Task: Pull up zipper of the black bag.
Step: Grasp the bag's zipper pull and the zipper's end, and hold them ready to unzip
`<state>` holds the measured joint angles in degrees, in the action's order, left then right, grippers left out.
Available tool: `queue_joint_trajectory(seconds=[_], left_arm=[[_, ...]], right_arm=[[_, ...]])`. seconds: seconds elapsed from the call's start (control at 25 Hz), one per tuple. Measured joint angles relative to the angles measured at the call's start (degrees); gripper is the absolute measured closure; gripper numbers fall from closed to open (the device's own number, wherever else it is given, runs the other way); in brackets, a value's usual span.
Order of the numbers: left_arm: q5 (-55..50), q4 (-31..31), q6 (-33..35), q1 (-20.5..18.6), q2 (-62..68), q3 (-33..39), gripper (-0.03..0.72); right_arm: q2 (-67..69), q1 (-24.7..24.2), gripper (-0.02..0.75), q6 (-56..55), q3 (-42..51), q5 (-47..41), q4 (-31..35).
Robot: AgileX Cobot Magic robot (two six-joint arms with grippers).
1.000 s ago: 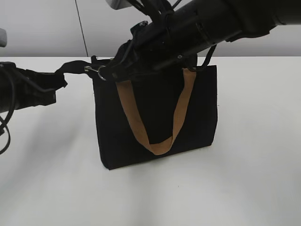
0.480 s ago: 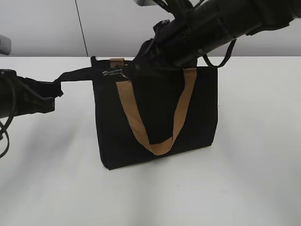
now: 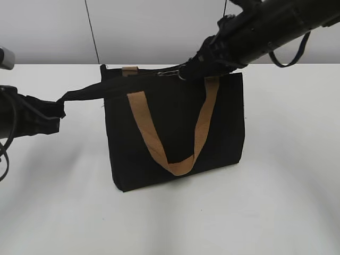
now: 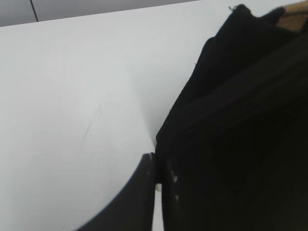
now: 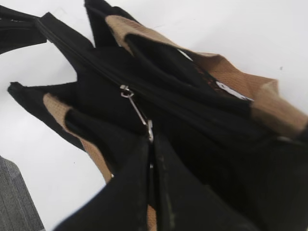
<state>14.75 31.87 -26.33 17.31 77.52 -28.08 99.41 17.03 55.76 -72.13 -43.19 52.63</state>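
The black bag (image 3: 175,127) stands upright on the white table with a tan loop handle (image 3: 170,133) hanging down its front. My right gripper (image 3: 186,70) is above the bag's top edge, right of the middle, shut on the silver zipper pull (image 3: 171,73). In the right wrist view the zipper pull (image 5: 139,114) runs from the slider on the zip line into my shut right gripper (image 5: 152,147). My left gripper (image 3: 59,106) at the left is shut on the black tab (image 3: 85,93) pulled out taut from the bag's top left corner. The left wrist view shows my left gripper (image 4: 158,166) pinching black fabric (image 4: 231,120).
The white table (image 3: 276,202) spreads around the bag. A second tan handle end (image 3: 129,70) shows at the bag's back top edge. A grey wall (image 3: 53,32) with a dark vertical line stands behind.
My right gripper has moved to the right along the bag's top edge with the zipper pull, from near the left corner to right of the middle. The left gripper keeps its hold on the tab.
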Motion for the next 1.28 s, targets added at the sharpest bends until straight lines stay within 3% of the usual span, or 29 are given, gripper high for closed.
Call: queue_joint_trajectory(seconds=[0.32,0.76,0.84,0.92,1.04,1.16,1.28], left_arm=[[-0.61,0.0,0.0,0.1,0.0,0.0,0.688],[-0.72,-0.05,0.0,0.1,0.0,0.0,0.688],[-0.97,-0.05,0.0,0.1,0.0,0.0,0.673],[-2.03,-0.37,-0.07,0.1,0.0,0.0,0.602],[-4.28,-1.74,-1.62,0.1,-0.76,0.0,0.388],[-9.43,-5.47,-2.66,0.1,-3.53,0.0,0.254],[-17.12,-11.22,-2.99,0.1,-6.36,-0.37,0.219]], right_arm=[[-2.62,-7.96,0.738,-2.18,0.0,-2.6,-4.46],[-2.68,-8.41,0.736,-2.54,0.0,-3.72,-5.27],[-2.68,-8.41,0.701,-2.93,0.0,-3.99,-5.27],[-2.93,-8.43,0.586,-3.38,0.0,-4.36,-5.38],[-4.01,-8.43,0.395,-3.57,0.0,-5.33,-5.72],[-5.66,-8.43,0.342,-3.82,0.0,-6.41,-5.93],[-7.36,-8.43,0.33,-4.44,0.0,-6.98,-6.01]])
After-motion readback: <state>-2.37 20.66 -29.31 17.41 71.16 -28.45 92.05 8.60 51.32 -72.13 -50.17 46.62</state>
